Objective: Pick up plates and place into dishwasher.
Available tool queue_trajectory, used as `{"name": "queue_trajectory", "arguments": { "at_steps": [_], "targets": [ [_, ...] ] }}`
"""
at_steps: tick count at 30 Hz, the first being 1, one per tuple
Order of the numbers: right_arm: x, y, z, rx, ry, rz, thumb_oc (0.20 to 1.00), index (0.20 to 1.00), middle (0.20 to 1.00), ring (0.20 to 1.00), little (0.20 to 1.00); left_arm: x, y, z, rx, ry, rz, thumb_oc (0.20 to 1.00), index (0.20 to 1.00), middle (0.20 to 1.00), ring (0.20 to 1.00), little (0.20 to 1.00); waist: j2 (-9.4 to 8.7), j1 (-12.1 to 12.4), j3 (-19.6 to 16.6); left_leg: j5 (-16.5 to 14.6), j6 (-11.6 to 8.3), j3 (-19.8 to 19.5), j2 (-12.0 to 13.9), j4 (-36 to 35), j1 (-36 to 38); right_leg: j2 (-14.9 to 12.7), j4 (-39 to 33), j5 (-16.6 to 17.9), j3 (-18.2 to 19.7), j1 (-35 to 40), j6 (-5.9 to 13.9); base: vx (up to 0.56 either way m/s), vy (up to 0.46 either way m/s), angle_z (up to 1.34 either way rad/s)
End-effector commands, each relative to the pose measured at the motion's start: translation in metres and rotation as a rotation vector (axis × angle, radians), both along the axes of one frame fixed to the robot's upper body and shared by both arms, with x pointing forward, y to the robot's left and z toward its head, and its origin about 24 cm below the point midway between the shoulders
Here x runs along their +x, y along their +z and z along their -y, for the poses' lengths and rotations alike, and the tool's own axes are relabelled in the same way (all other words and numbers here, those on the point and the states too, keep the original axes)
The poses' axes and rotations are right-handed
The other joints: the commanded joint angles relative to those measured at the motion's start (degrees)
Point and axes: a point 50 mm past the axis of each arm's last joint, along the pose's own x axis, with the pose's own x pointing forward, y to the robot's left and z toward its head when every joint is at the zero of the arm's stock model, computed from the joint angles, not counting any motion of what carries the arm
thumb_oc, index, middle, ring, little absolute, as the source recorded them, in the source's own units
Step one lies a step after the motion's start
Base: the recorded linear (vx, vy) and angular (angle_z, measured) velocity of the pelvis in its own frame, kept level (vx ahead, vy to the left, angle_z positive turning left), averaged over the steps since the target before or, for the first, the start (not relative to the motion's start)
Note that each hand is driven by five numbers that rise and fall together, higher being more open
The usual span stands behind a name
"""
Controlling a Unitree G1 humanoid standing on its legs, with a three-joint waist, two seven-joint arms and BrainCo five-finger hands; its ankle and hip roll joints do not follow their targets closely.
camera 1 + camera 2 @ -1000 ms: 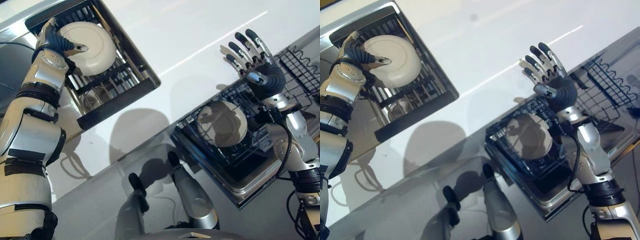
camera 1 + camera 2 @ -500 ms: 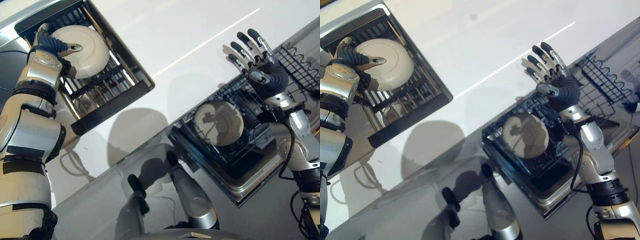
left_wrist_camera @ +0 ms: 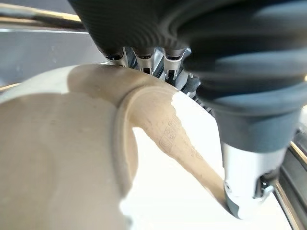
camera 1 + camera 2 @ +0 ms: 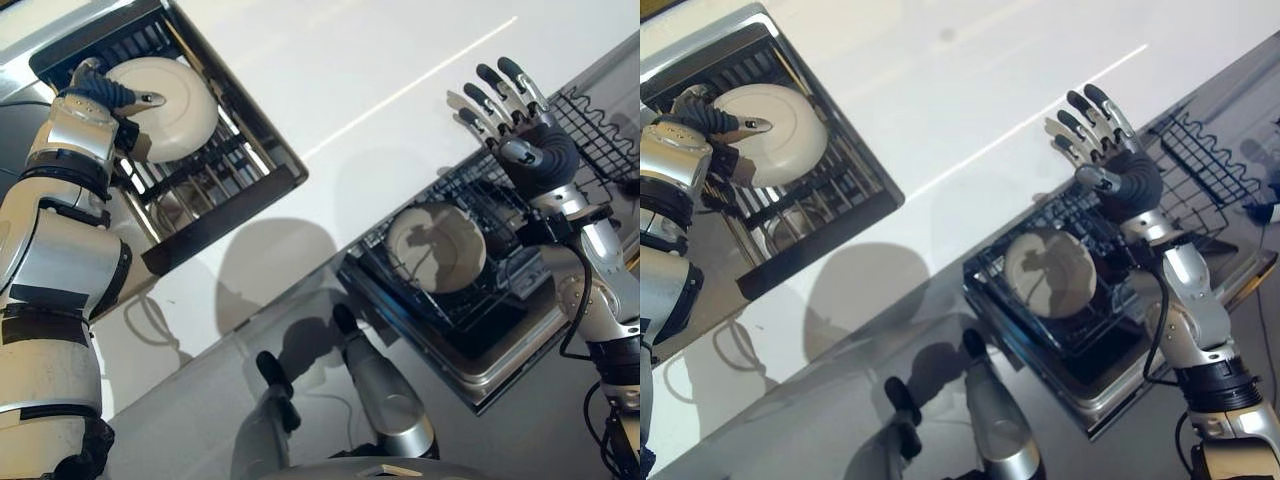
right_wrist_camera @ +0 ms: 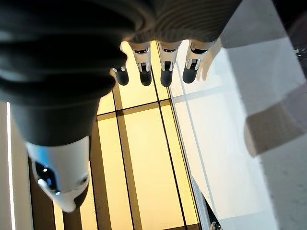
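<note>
A kitchen: a long glossy white countertop [image 4: 330, 70] runs between two black wire dish racks [image 4: 215, 170] [image 4: 470, 290] set in stainless-steel frames, one carrying a round cream ceramic plate [image 4: 165, 105] [image 4: 440, 245], the other with such a plate held above it, like pulled-out dishwasher baskets.

Plate [image 4: 165, 105] over the rack [image 4: 215, 170] at ten o'clock; second plate [image 4: 437, 247] in the dish rack [image 4: 500, 300] at four o'clock.

We see a matt cream plate [image 4: 165, 105], smooth like glazed ceramic, pinched in our left hand [image 4: 98, 92]. Under it a black wire rack [image 4: 215, 165], metal by its look. Below our right hand [image 4: 520, 125], another plate [image 4: 435, 247] in a dark wire basket [image 4: 520, 275] with a shiny steel rim.
</note>
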Motion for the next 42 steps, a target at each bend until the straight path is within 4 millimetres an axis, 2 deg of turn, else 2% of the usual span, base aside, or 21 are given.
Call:
{"name": "queue_trajectory", "arguments": {
  "at_steps": [1,5,9,13,18,26,31,35,42],
  "targets": [
    [0.001,0.036,0.001,0.053,0.007,0.15,1.0,1.0,1.0,1.0,1.0,-0.001,-0.063,0.006,-0.258,-0.083,-0.179,1.0,1.0,1.0,1.0,1.0,-2.12,-2.2,2.1,-0.4,0.53,-0.6,2.5,2.9,-4.6,-2.0,0.5,-2.8,-3.4,-1.5,0.44,0.0,0.0,0.0],
    [0.002,0.036,0.0,0.045,0.01,0.147,1.0,1.0,1.0,1.0,1.0,-0.002,-0.078,0.012,-0.332,-0.144,-0.221,1.0,1.0,1.0,1.0,1.0,-1.63,-2.1,2.0,-0.7,0.58,-0.5,2.3,3.0,-3.8,-2.2,0.5,-3.0,-3.5,-0.8,0.44,0.02,0.021,-0.02],
    [0.001,0.036,0.0,0.042,0.01,0.143,1.0,1.0,1.0,1.0,1.0,-0.002,-0.082,0.014,-0.345,-0.175,-0.23,1.0,1.0,1.0,1.0,1.0,-1.34,-1.9,1.8,-0.9,0.68,-0.5,2.2,3.0,-3.3,-2.4,0.4,-3.1,-3.5,-0.3,0.51,0.0,0.0,0.0],
    [0.0,0.03,0.001,0.027,0.013,0.127,1.0,1.0,1.0,1.0,1.0,0.0,-0.092,0.03,-0.389,-0.32,-0.283,1.0,1.0,1.0,1.0,1.0,-0.14,-1.5,1.1,-1.4,0.85,-0.5,1.9,2.7,-1.6,-2.7,-0.2,-3.3,-3.6,1.4,0.7,0.04,0.047,0.0],
    [0.001,0.022,-0.001,0.019,0.016,0.113,1.0,1.0,1.0,1.0,1.0,0.0,-0.103,0.048,-0.497,-0.417,-0.294,1.0,1.0,1.0,1.0,1.0,0.88,-0.8,0.3,-2.2,1.06,-0.4,1.8,2.7,-0.3,-3.0,-0.8,-3.6,-4.0,3.1,0.93,0.02,0.016,0.01],
    [0.002,0.016,-0.003,0.009,0.009,0.075,1.0,1.0,1.0,1.0,1.0,-0.01,-0.13,0.051,-0.521,-0.469,-0.398,1.0,1.0,1.0,1.0,1.0,1.71,0.2,-1.9,-3.9,1.48,-0.8,1.1,3.3,2.3,-3.6,-1.9,-4.0,-4.1,6.6,1.46,0.06,0.01,0.02],
    [0.0,0.009,-0.002,0.009,-0.001,0.053,1.0,1.0,1.0,1.0,1.0,-0.013,-0.135,0.047,-0.563,-0.457,-0.385,1.0,1.0,1.0,1.0,1.0,2.24,0.7,-2.9,-4.1,1.58,-1.0,0.9,3.1,3.1,-3.7,-2.4,-4.0,-3.9,7.5,1.82,0.06,-0.003,0.03],
    [-0.001,0.006,-0.002,0.008,-0.003,0.04,1.0,1.0,1.0,1.0,1.0,-0.015,-0.139,0.05,-0.665,-0.462,-0.357,1.0,1.0,1.0,1.0,1.0,2.56,0.5,-3.0,-4.3,1.63,-1.0,0.7,3.1,3.6,-3.7,-2.2,-4.0,-3.5,7.7,2.14,0.05,0.012,0.0],
    [0.002,0.004,-0.002,-0.015,0.0,0.025,1.0,1.0,1.0,1.0,1.0,-0.012,-0.142,0.066,-0.912,-0.492,-0.271,1.0,1.0,1.0,1.0,1.0,2.97,0.1,-2.9,-4.4,1.58,-1.4,0.3,3.3,3.8,-3.6,-1.6,-4.2,-2.5,7.7,2.33,0.04,0.028,0.0]
  ]
}}
